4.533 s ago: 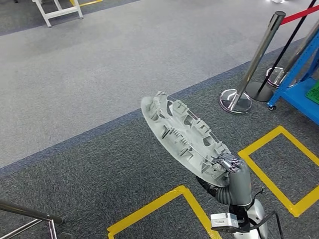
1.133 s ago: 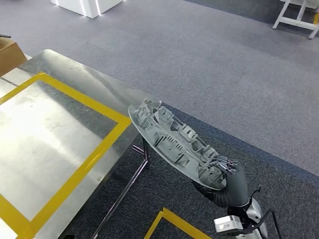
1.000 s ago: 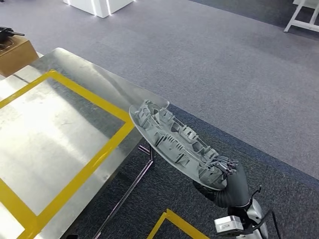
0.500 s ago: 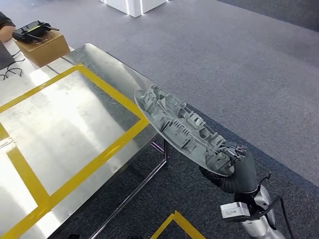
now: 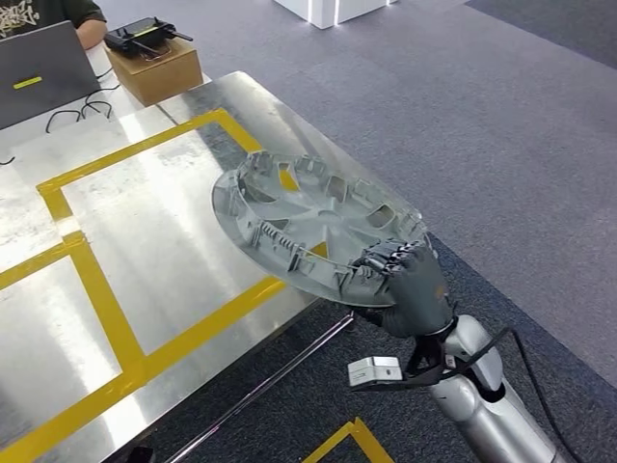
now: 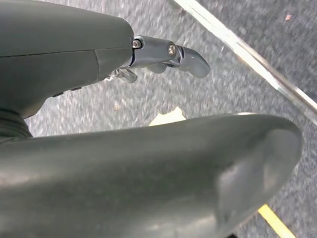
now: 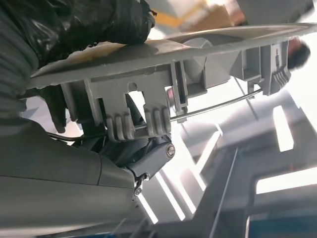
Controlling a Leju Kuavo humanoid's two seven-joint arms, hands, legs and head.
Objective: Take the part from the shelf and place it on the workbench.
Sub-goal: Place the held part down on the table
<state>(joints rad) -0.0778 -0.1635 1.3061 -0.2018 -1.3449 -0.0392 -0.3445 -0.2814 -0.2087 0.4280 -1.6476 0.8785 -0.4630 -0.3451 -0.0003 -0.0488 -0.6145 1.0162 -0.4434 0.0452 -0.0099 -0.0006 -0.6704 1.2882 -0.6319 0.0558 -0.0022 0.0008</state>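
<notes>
Head view: right hand (image 5: 411, 289) grips part (image 5: 306, 227) at its near rim, fingers (image 5: 382, 260) curled over the edge | part held above workbench (image 5: 131, 251) corner | left hand (image 6: 112, 148) fingers apart, holding nothing

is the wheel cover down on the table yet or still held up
Held up. The right robot hand grips the wheel cover by its rim, tilted above the metal table; whether its far edge touches, cannot tell.
</notes>
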